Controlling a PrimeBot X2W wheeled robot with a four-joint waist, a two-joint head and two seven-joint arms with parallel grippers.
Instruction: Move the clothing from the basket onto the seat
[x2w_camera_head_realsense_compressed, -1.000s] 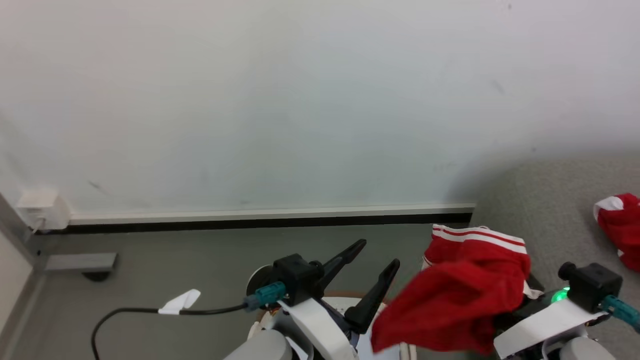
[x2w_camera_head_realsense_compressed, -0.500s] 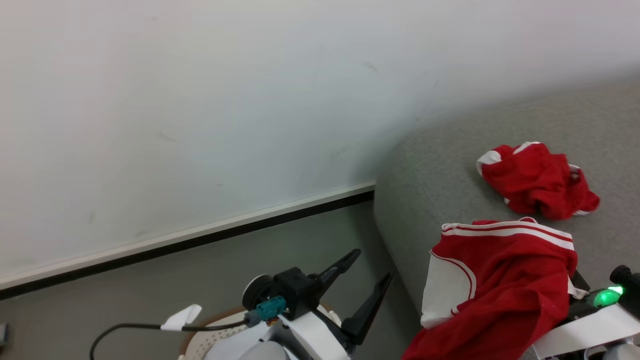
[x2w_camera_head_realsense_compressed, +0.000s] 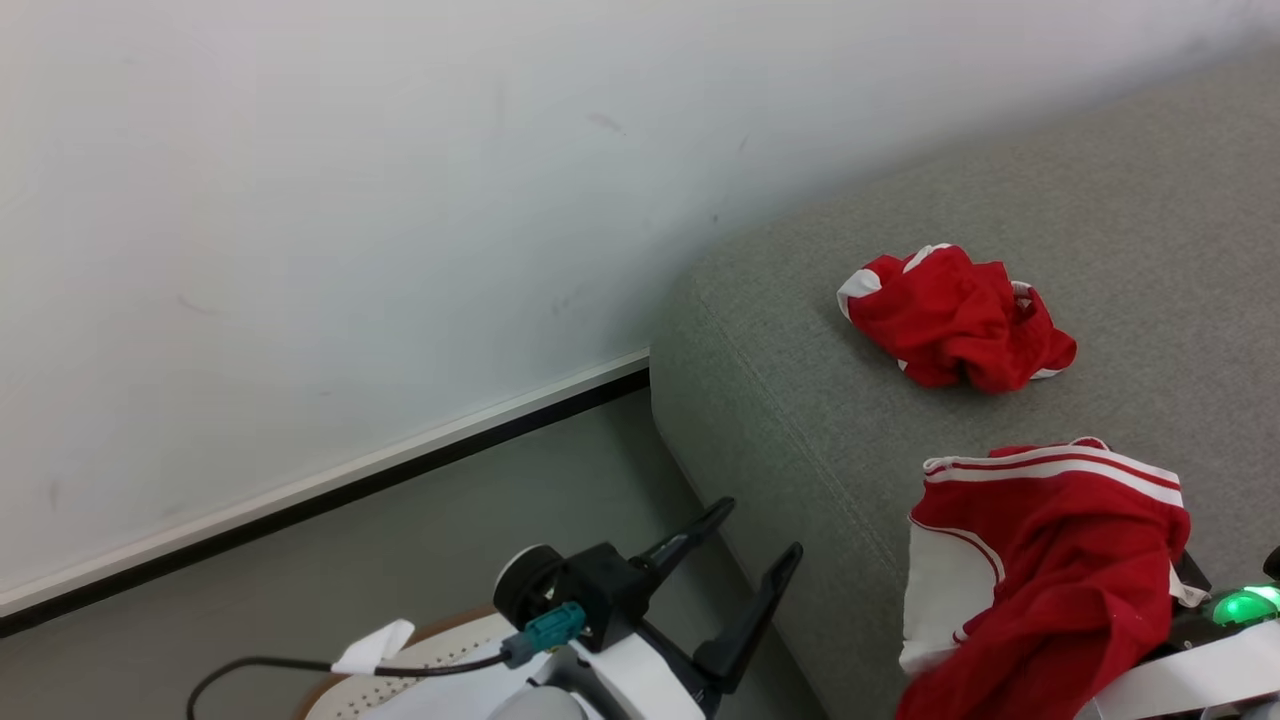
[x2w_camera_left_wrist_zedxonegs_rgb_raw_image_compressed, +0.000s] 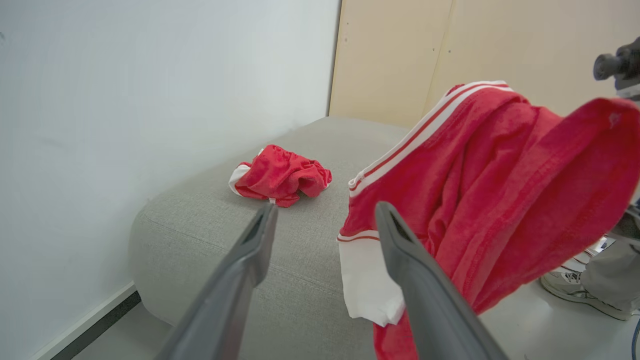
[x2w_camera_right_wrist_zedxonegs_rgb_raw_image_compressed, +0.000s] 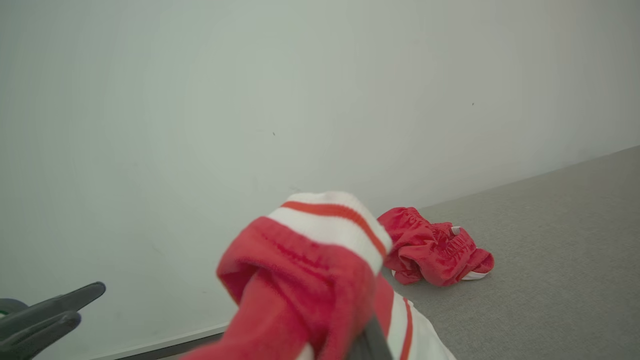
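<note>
Lower right, the right tool pinches 1 red garment, hanging by the seat edge; 1 crumpled garment lies on the cushion, upper right; left tool spread, empty, above the basket; released here, the dangling hem may drag it off the seat

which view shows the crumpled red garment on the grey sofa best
Head view: the crumpled red fabric garment with white trim lies whole, seen from above, on the grey woven sofa. The left wrist view shows it whole, but side-on; in the right wrist view the held white-banded red garment covers its edge.
</note>
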